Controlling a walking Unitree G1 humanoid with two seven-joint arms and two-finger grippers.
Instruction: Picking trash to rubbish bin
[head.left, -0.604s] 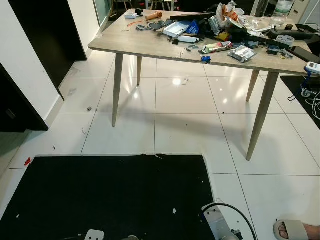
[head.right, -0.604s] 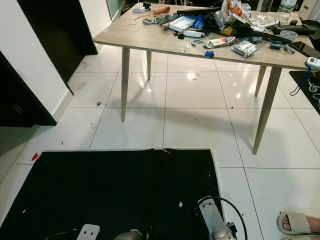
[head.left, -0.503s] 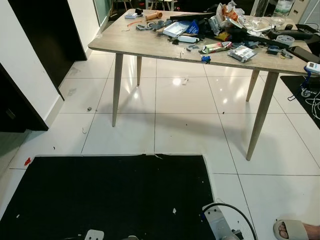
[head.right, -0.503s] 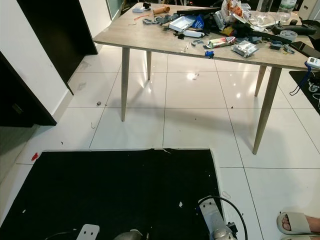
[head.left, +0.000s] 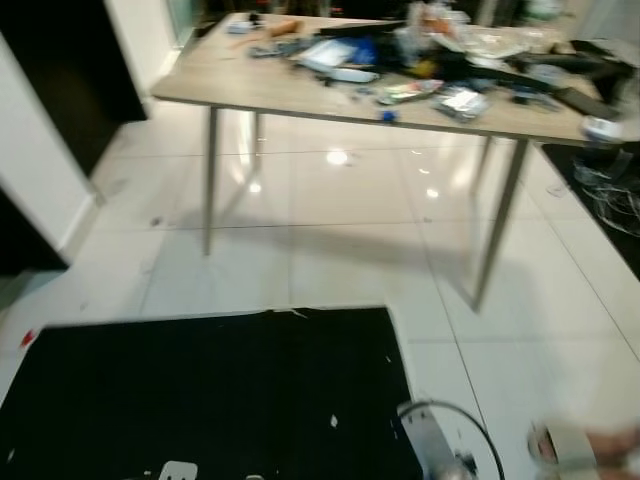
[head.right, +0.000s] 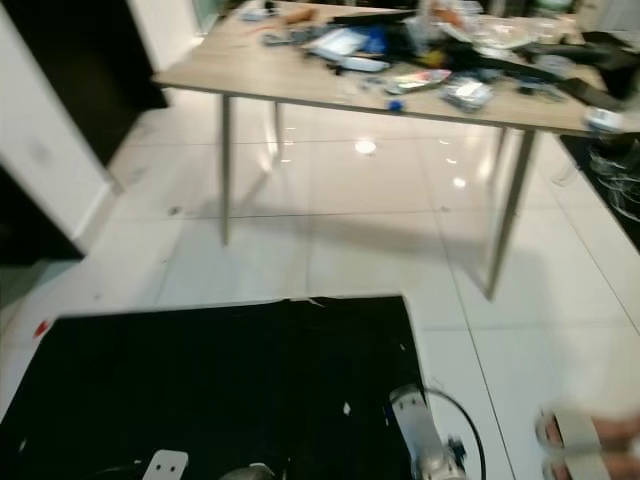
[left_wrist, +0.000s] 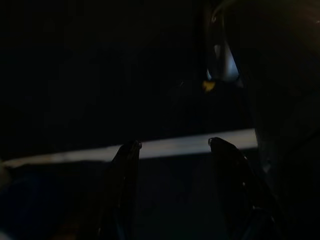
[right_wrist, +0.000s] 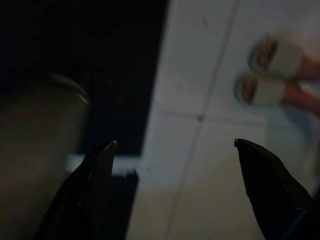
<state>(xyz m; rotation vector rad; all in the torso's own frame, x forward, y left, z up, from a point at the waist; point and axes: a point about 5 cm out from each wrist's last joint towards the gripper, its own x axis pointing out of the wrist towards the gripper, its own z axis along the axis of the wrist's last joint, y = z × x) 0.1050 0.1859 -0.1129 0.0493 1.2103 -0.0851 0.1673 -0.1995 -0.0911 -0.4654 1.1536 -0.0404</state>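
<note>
A wooden table (head.left: 250, 92) stands ahead on the white tiles, its top crowded with clutter. Among it lie a green wrapper (head.left: 405, 91), a silver packet (head.left: 458, 100) and a white-and-blue box (head.right: 340, 41). Small scraps dot the black mat (head.left: 200, 390), and a red bit (head.left: 27, 338) lies on the tiles left of it. Both arms hang low. My left gripper (left_wrist: 172, 144) is open in the dark with nothing between its fingers. My right gripper (right_wrist: 175, 144) is open wide above the tiles beside the mat's edge.
A person's feet in pale slippers (right_wrist: 272, 75) stand on the tiles at my right, also seen at the bottom right as a slipper (head.left: 565, 445). Cables (head.left: 610, 190) lie on the floor at far right. A dark doorway (head.left: 60, 70) is on the left.
The whole picture has slid left and gone blurry, so the camera has turned right. The table, its clutter and the feet have stayed where they were.
</note>
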